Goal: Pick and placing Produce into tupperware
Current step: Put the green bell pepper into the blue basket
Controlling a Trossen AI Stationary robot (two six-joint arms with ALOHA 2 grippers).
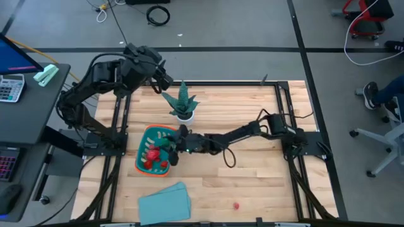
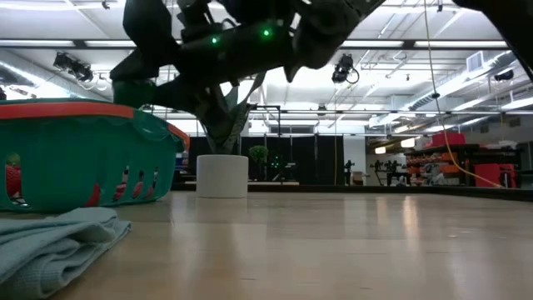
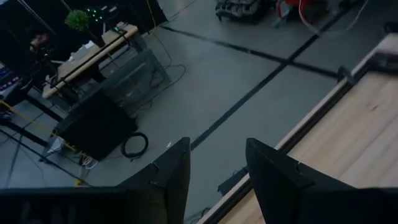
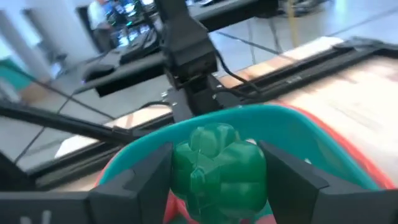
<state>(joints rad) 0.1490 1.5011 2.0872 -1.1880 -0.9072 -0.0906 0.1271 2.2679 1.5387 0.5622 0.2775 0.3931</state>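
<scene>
Where right claw [image 4: 214, 177] grips green produce [image 4: 217, 168], tupperware [image 4: 311, 134] rim.

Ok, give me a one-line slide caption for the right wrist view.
Right gripper holding a green toy vegetable just above the teal tupperware.

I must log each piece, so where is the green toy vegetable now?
The green toy vegetable sits between the right claw fingers, directly over the teal tupperware on the table's left half, just in front of the potted plant.
</scene>
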